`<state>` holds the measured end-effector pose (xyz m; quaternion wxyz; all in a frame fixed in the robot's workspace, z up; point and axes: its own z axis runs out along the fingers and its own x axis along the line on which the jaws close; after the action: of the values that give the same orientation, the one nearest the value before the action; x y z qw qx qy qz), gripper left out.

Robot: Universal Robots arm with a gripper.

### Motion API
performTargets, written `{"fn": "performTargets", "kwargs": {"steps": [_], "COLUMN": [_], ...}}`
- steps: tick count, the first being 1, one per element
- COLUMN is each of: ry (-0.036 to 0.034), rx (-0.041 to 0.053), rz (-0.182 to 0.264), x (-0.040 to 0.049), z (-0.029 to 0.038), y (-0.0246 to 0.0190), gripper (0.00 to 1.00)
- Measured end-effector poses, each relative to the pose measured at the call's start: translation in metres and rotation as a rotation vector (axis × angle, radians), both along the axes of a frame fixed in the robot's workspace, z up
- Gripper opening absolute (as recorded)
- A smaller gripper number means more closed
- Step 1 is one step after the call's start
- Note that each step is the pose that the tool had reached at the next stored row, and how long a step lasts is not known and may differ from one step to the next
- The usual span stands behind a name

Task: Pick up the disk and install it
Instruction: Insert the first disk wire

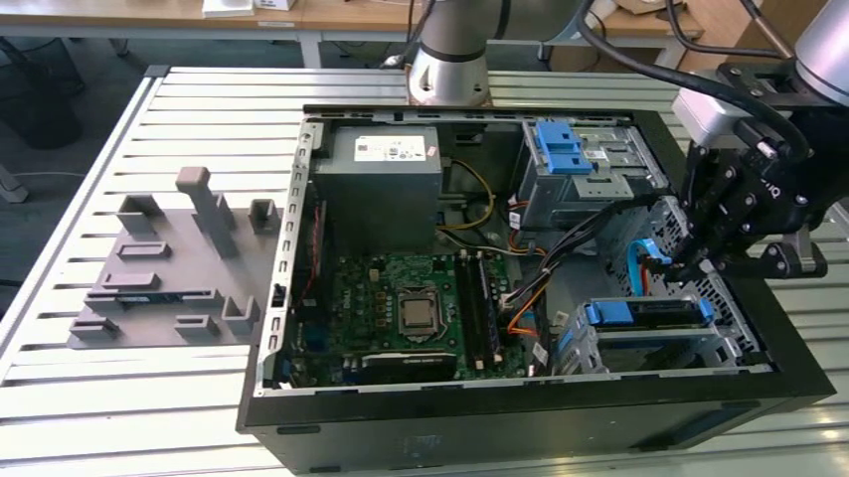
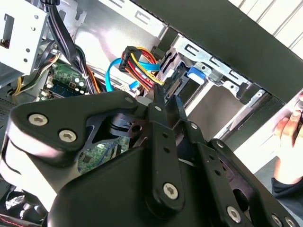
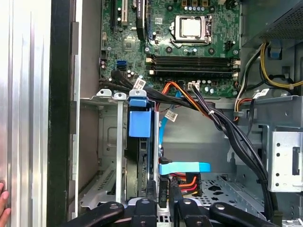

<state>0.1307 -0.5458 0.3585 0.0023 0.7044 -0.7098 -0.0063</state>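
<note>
The disk sits on edge in the drive cage, at the corner of the case nearest the exterior view's right. Its blue frame faces up. In the first wrist view it is edge-on between the cage's metal rails, apparently slotted in, though I cannot tell if it is fully seated.

It should handle as a stiff, fairly dense metal block with smooth, slippery faces. It is sensitive to knocks, so it wants a firm, level hold. The blue frame along its edges looks the safest place to grip, away from the label face and the connector end.

The gripper hangs just above the cage, close to the disk's upper edge. I cannot tell whether it is apart or together. Orange and blue cables crowd the space beside it. The motherboard lies further in.
</note>
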Motion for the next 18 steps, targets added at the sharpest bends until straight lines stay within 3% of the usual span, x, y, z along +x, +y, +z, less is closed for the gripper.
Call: {"fn": "performTargets", "kwargs": {"steps": [6, 18], "ry": [-0.0038, -0.0296], "rx": [0.0002, 0.0001], "rz": [-0.003, -0.008], "x": [-0.0002, -0.0044], "z": [-0.0042, -0.0084], "y": [0.0021, 0.0022], "gripper": [0.25, 0.25]}}
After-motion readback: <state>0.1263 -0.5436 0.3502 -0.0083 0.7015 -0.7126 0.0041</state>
